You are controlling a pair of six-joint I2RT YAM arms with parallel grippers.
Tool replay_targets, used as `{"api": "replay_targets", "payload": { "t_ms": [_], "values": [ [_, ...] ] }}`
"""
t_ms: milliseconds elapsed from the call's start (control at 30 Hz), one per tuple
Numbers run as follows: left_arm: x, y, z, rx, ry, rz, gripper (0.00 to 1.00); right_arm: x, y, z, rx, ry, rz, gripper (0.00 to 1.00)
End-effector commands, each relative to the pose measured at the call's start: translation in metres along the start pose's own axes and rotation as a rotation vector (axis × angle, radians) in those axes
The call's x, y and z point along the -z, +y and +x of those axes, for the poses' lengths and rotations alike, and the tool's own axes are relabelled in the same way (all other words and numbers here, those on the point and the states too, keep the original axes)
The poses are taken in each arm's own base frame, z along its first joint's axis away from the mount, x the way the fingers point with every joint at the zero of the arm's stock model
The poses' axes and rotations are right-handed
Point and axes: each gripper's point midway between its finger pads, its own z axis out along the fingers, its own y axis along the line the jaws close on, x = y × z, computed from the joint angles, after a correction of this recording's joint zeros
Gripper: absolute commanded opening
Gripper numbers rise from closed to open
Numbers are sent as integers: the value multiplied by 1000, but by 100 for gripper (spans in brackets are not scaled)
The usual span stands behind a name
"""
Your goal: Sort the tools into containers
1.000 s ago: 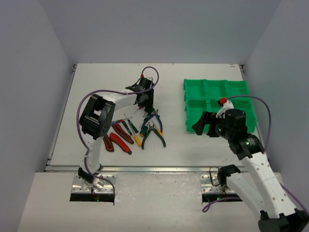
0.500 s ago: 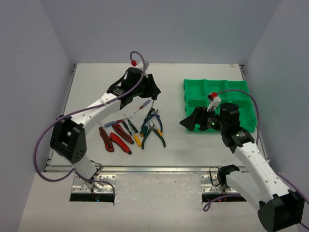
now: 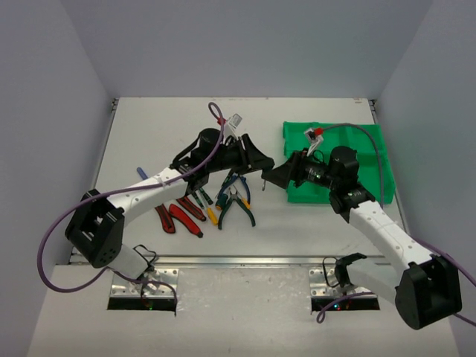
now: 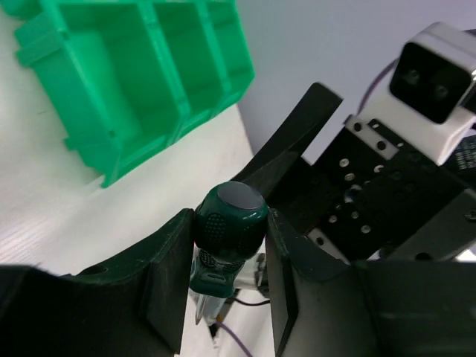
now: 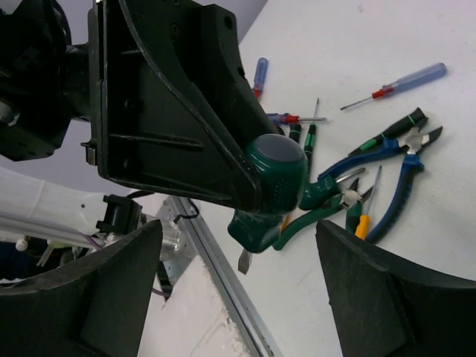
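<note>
My left gripper [image 4: 229,217] is shut on a stubby dark-green-handled screwdriver [image 4: 229,216], blade pointing down, held above the table between the tool pile and the green tray [image 3: 370,136]. My right gripper [image 5: 238,227] faces it, open, with its fingers wide on either side of that screwdriver [image 5: 277,175] and not touching it. In the top view the left gripper [image 3: 256,159] and the right gripper [image 3: 278,176] meet nose to nose. Other tools lie below: blue-handled pliers [image 5: 387,160], green-handled pliers [image 3: 239,207], red-handled cutters [image 3: 182,216] and thin screwdrivers [image 5: 416,78].
The six-compartment tray [image 4: 111,82] sits at the right rear, partly hidden by the right arm. A blue-handled screwdriver [image 3: 141,172] lies apart at the left. The metal front rail [image 3: 238,259] runs along the table's near edge.
My left arm swung from the back of the table rightward, carrying the screwdriver. My right arm moved left, away from the tray, to meet it, and its jaws have narrowed slightly.
</note>
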Motion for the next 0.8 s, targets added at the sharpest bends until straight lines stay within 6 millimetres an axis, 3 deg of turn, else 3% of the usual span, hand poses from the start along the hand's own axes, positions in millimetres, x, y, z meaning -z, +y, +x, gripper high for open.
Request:
{"api": "replay_targets", "payload": {
  "t_ms": [0, 33, 100, 233, 267, 300, 333, 367, 400, 433, 500, 533, 567, 600, 633, 667, 767],
  "values": [
    [15, -66, -15, 7, -54, 235, 0, -9, 25, -25, 75, -58, -78, 74],
    [15, -65, -14, 11, -53, 235, 0, -10, 25, -24, 75, -54, -82, 74],
    [14, -67, -11, 16, -51, 246, 0, -12, 28, -22, 75, -50, -106, 56],
    [11, -66, -6, 18, -42, 248, 3, -11, 30, -23, 79, -62, -112, 1],
    [12, -65, -7, 10, -44, 241, 11, -11, 29, -24, 83, -67, -100, 0],
    [12, -63, -7, -5, -49, 229, 30, -10, 27, -25, 89, -73, -83, 0],
    [14, -63, -9, -17, -58, 218, 60, -11, 22, -27, 84, -78, -51, 0],
    [13, -56, -13, -41, -83, 170, 83, -11, 16, -31, 88, -96, -9, 0],
    [17, -55, -18, -68, -105, 139, 94, -11, 12, -37, 89, -105, 26, 0],
    [20, -53, -23, -91, -123, 104, 100, -11, 3, -36, 71, -90, 80, 0],
    [29, -42, -41, -159, -193, -32, 100, -11, -18, -39, 73, -76, 195, 0],
    [42, -30, -57, -196, -260, -163, 100, -9, -39, -41, 73, -54, 316, 0],
    [59, -17, -71, -217, -327, -290, 100, -4, -58, -57, 92, -68, 458, 0],
    [76, -8, -82, -230, -388, -379, 100, -2, -73, -40, 80, 3, 505, 0],
    [93, -2, -93, -243, -456, -456, 100, 5, -87, -58, 111, -26, 612, 0],
    [118, 12, -103, -269, -536, -570, 100, 13, -107, -62, 119, 1, 709, 0],
    [159, 21, -110, -326, -616, -681, 100, 25, -154, -79, 100, 40, 883, 0]
  ]
}}
